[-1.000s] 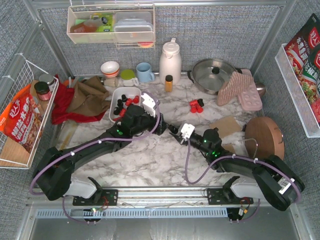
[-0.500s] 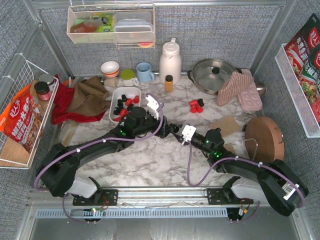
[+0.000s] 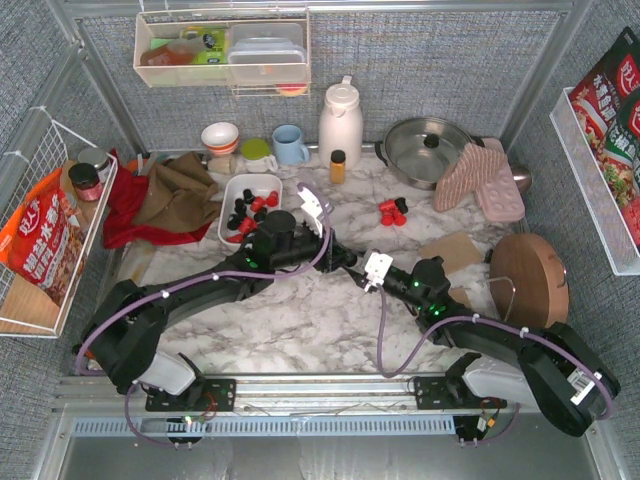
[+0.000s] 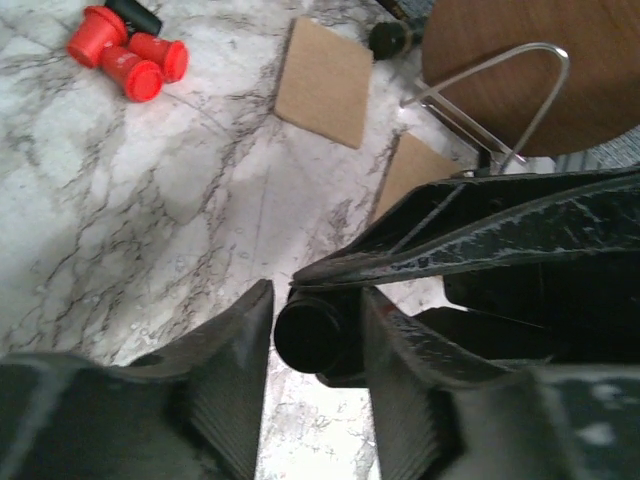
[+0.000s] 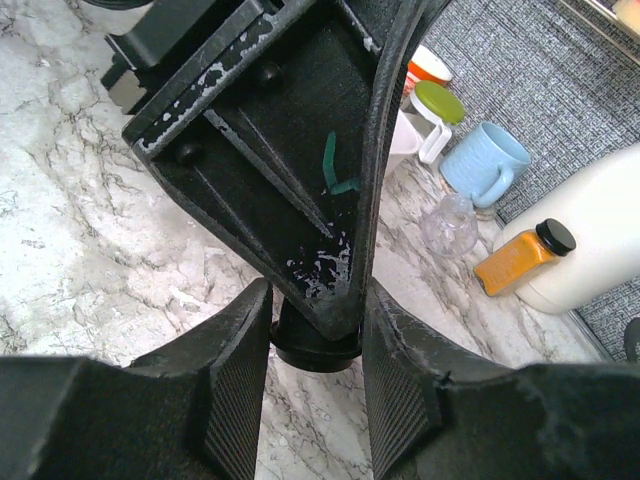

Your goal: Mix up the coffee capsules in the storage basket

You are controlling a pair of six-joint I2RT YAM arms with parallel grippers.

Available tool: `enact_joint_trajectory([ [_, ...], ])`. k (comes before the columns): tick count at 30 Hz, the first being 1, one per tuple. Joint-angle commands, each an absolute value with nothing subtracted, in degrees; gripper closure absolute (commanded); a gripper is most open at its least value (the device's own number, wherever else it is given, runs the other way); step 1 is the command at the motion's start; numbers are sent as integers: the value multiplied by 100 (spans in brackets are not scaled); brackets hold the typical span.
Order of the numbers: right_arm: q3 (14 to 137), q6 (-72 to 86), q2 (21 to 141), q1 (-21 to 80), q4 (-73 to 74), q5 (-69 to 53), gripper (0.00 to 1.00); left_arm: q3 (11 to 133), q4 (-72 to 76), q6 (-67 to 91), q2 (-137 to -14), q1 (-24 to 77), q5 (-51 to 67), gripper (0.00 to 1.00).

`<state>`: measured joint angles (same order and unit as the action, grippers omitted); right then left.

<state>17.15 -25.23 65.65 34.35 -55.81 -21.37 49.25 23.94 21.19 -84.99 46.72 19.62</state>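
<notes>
Handover risk: right gripper [image 5: 316, 310] pinches a black capsule [image 4: 308, 338] mid-table. Left gripper [image 4: 316, 300] fingers bracket it, grip not discernible. Crowded fingers could knock it loose, well short of the storage basket [image 3: 232, 192] holding other capsules [image 3: 248, 208].

storage basket [image 3: 245, 183]: on table [image 3: 300, 320]
coffee capsules [image 3: 250, 207]: inside storage basket
loose capsules [image 3: 392, 211]: on table, well right of storage basket
single capsule [image 4: 308, 335]: right of storage basket, nearer, between fingers of left gripper [image 4: 318, 305] and right gripper [image 5: 318, 300]
mug [image 3: 291, 145]: just behind storage basket
cloth [image 3: 175, 190]: left of storage basket
</notes>
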Motion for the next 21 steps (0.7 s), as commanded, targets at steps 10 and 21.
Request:
enact_joint_trajectory([
  [10,2095,-2033,6399,3428,-4979,-1432,23,4837,1995,2106,-8148,4497,368,83],
  [21,4006,321,6981,2925,-2006,1768,17,5421,1531,2060,-8615,2716,-836,76],
])
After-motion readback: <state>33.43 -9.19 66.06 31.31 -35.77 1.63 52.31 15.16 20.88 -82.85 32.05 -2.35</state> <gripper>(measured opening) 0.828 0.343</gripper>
